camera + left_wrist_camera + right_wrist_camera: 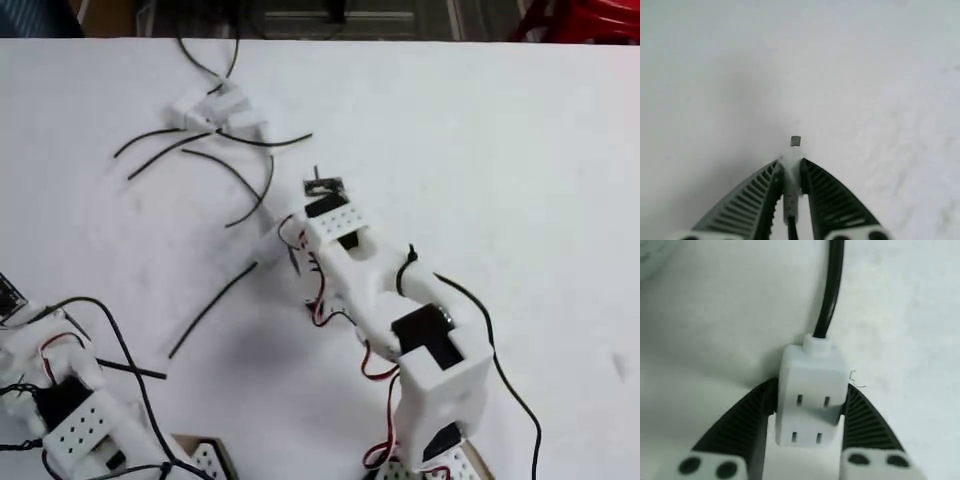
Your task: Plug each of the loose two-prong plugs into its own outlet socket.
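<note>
White right arm lies outstretched, fingers clamping outlet socket.

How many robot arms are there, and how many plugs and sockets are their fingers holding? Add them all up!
Robot arms: 2
Plugs held: 1, the white plug in the left fingers
Outlet sockets held: 1, the white socket block in the right fingers
Total: 4
</note>
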`<state>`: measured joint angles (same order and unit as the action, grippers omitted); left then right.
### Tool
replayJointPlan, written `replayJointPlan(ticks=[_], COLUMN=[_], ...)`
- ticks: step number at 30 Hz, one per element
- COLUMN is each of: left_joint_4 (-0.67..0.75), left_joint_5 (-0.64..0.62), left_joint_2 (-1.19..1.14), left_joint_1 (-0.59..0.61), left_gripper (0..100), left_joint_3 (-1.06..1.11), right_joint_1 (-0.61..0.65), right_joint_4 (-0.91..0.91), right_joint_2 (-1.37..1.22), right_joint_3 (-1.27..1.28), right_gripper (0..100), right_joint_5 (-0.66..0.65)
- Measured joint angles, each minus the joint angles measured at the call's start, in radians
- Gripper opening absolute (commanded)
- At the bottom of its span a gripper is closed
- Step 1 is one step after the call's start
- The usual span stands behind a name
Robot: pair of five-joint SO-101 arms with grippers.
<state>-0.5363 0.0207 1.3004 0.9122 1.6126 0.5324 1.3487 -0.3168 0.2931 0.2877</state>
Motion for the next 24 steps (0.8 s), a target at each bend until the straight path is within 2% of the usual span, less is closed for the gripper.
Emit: replayJointPlan(ticks=[2,7,13,19,24], left_joint_4=[0.000,0.000,-0.034,-0.028,-0.018], left_joint_5=[0.000,0.000,0.000,-0.009,-0.084], left_joint_2=[0.000,0.000,0.000,0.000,0.000], left_joint_1=[-0.018,-0.046,-0.117,-0.304,-0.473], left_gripper=[2,2,2,2,2], left_joint_3=[0.000,0.000,0.000,-0.040,-0.124], right_joint_1=[0.005,-0.003,-0.086,-0.258,-0.278], right_joint_4=[0.008,0.011,0.025,-0.002,-0.098], right_joint_2=[-0.002,-0.003,0.051,0.186,0.261], right_joint_3=[0.002,0.006,-0.005,0.043,0.133], right_gripper=[31.1,31.3,31.3,31.4,31.4], right_joint_5=[-0.009,-0.028,-0.175,-0.241,-0.244])
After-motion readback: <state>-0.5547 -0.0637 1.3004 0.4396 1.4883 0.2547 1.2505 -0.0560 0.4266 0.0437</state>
